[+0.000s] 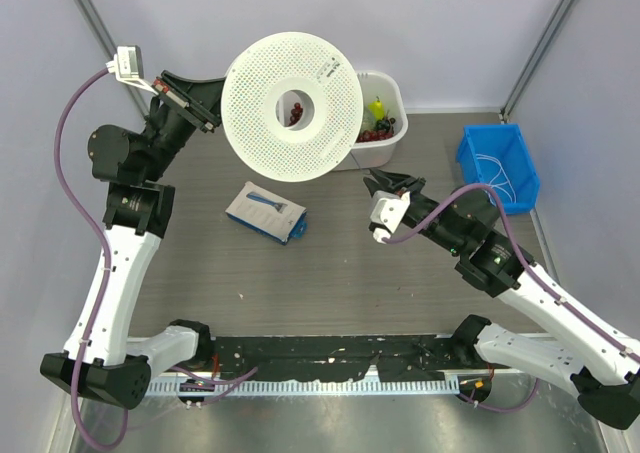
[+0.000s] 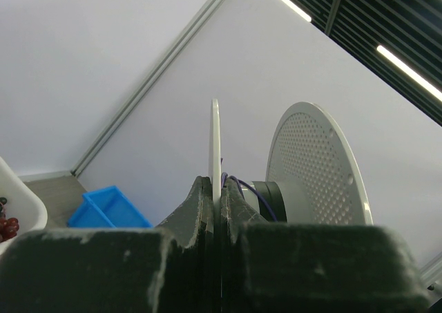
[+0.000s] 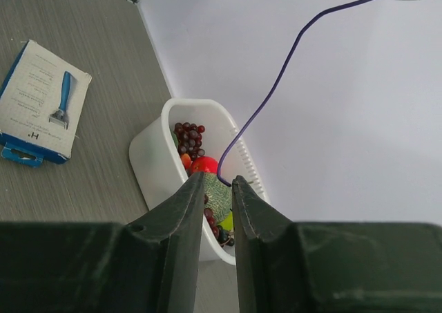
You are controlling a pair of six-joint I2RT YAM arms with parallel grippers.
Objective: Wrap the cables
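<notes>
The right gripper (image 3: pixel 217 182) held its fingers nearly together, and the end of the thin purple cable (image 3: pixel 276 85) lay in the narrow gap; I couldn't tell if it was pinched. The cable rose to the white spool (image 1: pixel 260 93), which the left gripper (image 2: pixel 219 188) clamped by one flange. Beyond, white cables (image 1: pixel 497 170) lay in the blue bin (image 1: pixel 475 163).

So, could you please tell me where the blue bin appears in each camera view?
Top external: the blue bin sits at the table's far right.
Left wrist: the blue bin shows lower left, left of the jaws.
Right wrist: not in it.
Shared landmark: the white tub of grapes, in all three views.
</notes>
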